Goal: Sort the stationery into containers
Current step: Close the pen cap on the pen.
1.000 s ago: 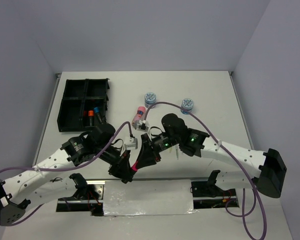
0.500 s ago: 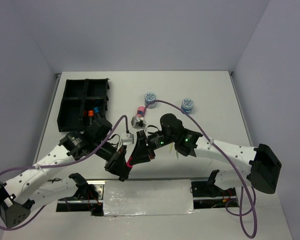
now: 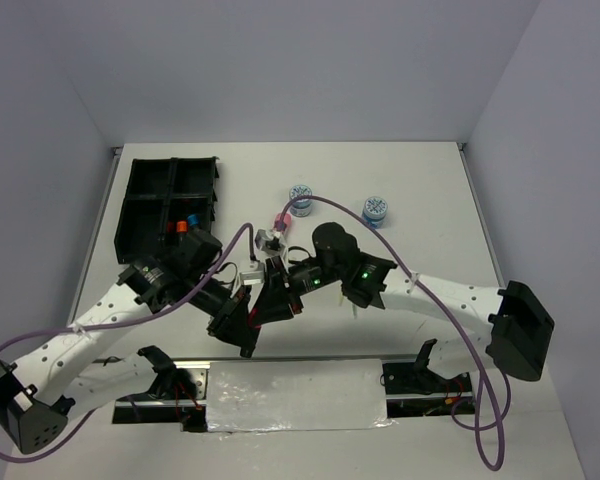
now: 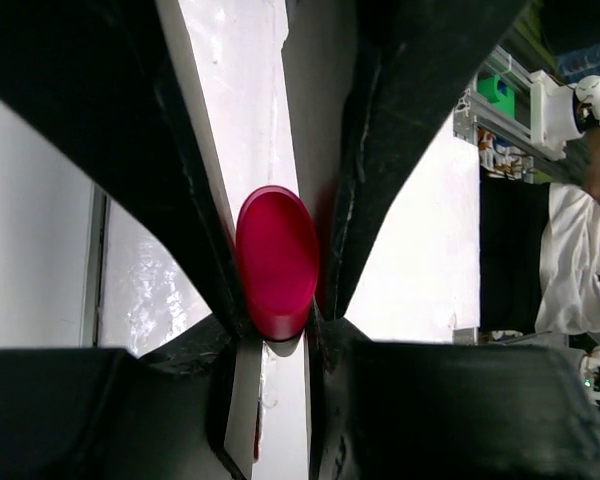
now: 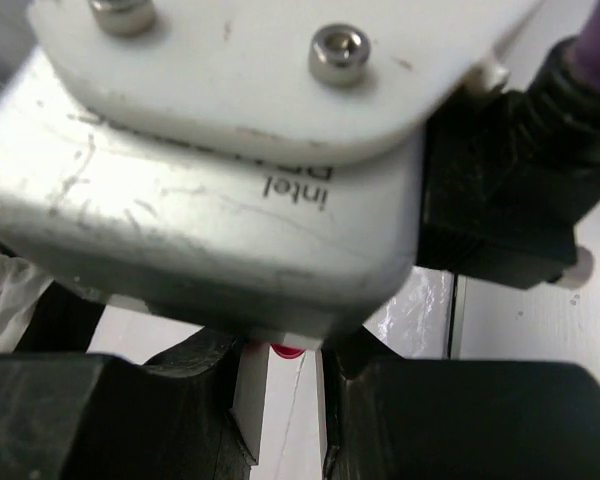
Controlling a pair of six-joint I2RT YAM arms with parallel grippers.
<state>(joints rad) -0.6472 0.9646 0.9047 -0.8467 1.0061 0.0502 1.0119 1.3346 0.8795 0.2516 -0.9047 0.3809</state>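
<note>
While left pincer, right pincer clamp one red-capped marker, two tubs stand apart.

Arms folded inward, claws meeting tip to tip; left claw, right claw both pinching one red marker.

One word can be read: "intel", in small dark lower-case letters on the brushed silver metal camera housing that fills the right wrist view. It stands upside down on the housing's right half, just below the white plastic mounting plate bolted to the housing's top, and left of the black plug block at the housing's right end. Well beyond the housing, in the top view, the two round blue-white tubs carry a printed pattern on their lids, too small to read.
</note>
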